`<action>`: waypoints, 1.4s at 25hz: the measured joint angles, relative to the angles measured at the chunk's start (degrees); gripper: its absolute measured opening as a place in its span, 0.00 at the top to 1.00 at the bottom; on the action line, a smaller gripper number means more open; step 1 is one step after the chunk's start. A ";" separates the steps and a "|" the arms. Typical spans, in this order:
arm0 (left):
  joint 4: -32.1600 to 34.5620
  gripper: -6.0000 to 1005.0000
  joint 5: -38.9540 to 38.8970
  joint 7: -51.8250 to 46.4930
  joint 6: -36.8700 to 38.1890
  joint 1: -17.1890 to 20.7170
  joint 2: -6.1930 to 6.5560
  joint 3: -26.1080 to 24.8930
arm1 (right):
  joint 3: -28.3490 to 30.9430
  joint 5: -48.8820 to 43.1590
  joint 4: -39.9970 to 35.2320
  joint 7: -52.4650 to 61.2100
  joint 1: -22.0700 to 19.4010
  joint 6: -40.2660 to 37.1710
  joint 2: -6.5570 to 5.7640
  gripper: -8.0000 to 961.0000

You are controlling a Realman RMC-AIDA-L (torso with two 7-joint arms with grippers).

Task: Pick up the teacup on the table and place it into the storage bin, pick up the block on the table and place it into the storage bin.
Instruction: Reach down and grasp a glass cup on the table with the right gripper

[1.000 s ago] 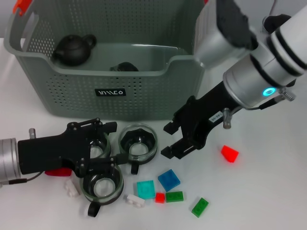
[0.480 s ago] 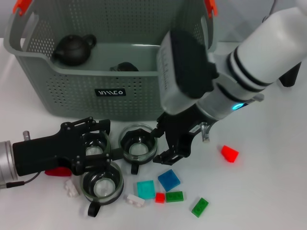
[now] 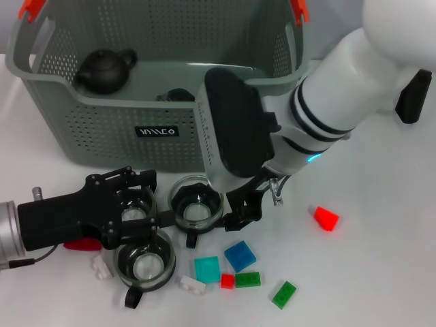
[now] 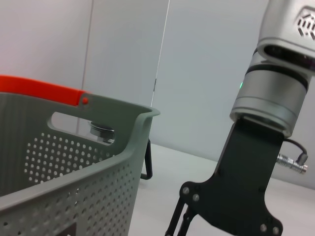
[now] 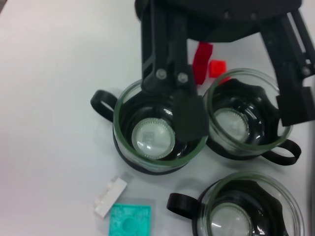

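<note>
The grey storage bin stands at the back, and its wall fills the left part of the left wrist view. Three glass teacups sit in front of it. My left gripper reaches in from the left and is open at the leftmost teacup, which rests on the table. In the right wrist view that teacup has a finger on each side of it. My right gripper hangs open beside the right rim of the middle teacup. The front teacup stands free. Small blocks lie around, including a blue block and a red block.
A dark teapot and another dark item lie inside the bin. A teal block, green blocks, white blocks and a red piece are scattered near the teacups. The right arm leans over the bin's right corner.
My right arm swung left and down, bringing its gripper from the open table to the middle teacup's rim. The left gripper drew back slightly and its fingers stayed open at the leftmost teacup.
</note>
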 joint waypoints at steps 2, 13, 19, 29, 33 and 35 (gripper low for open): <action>-0.13 0.17 0.00 -0.04 0.00 -0.04 -0.05 0.00 | -1.05 -0.03 0.58 -0.43 0.52 0.75 0.00 0.35; -1.50 0.17 -0.14 -0.18 0.00 -0.12 -0.24 -1.47 | -7.11 0.14 2.87 -1.61 1.39 5.43 0.22 0.35; -1.59 0.17 -0.17 -0.19 0.00 -0.02 -0.24 -1.57 | -9.62 0.29 3.37 -1.72 1.22 8.74 0.25 0.35; -1.55 0.17 -0.18 -0.19 0.01 0.00 -0.24 -1.58 | -11.29 1.04 5.45 -2.54 1.06 11.95 0.51 0.37; -1.54 0.17 -0.18 -0.19 0.00 0.00 -0.24 -1.58 | -11.70 1.16 5.75 -2.64 1.14 12.73 0.51 0.40; -1.54 0.17 -0.18 -0.19 0.01 0.00 -0.24 -1.58 | -11.72 1.19 6.15 -2.66 1.29 13.08 0.53 0.42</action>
